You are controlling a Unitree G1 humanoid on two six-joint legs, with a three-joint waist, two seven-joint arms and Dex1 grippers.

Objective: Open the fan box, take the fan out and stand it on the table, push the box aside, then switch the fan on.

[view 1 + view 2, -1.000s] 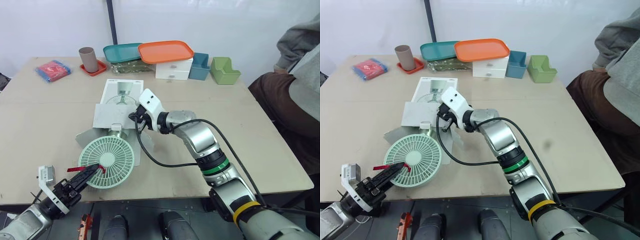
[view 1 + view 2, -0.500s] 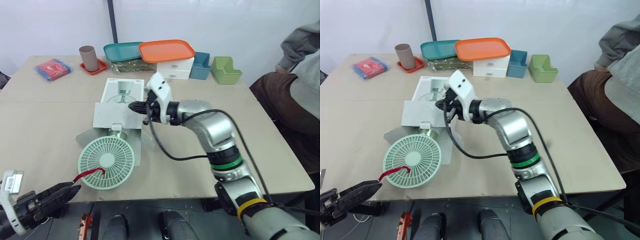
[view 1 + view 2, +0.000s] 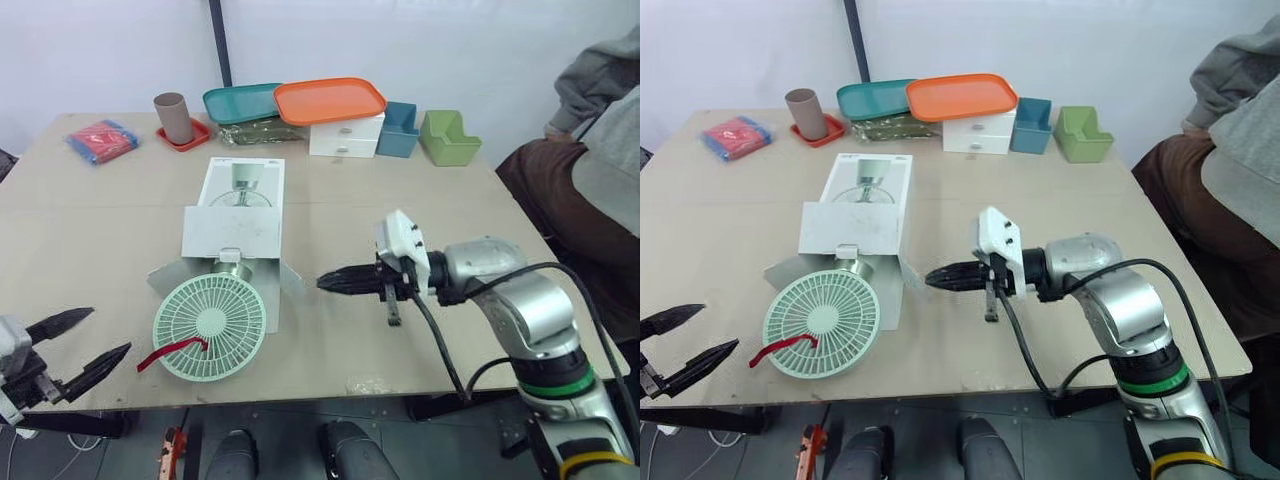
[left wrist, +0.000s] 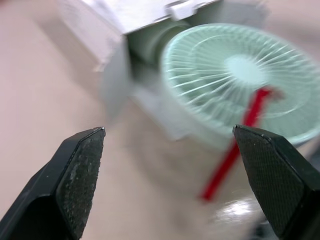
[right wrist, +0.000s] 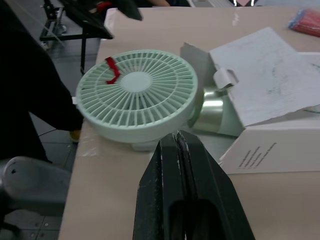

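The pale green fan (image 3: 211, 327) lies grille-up on the table, its neck still in the mouth of the white box (image 3: 238, 214), whose flaps (image 3: 288, 292) are spread open. A red strap (image 3: 163, 353) trails from the grille toward the table's front edge. My left gripper (image 3: 83, 343) hangs open over the table's front left part, a short way from the strap; the left wrist view shows the fan (image 4: 239, 82) and strap (image 4: 235, 150) between its fingers (image 4: 77, 167). My right gripper (image 3: 336, 282) is shut and empty, right of the box, pointing at it (image 5: 179, 145).
Along the back stand a brown cup (image 3: 173, 117), a teal tray (image 3: 243, 103), an orange tray (image 3: 330, 100) on white drawers (image 3: 347, 138), a blue bin (image 3: 400, 131) and a green bin (image 3: 449, 139). A red packet (image 3: 102, 141) lies back left. A person (image 3: 590, 170) sits at the right.
My left gripper has drawn back from the fan to the left and opened, leaving the red strap. My right gripper has pulled away from the box to its right.
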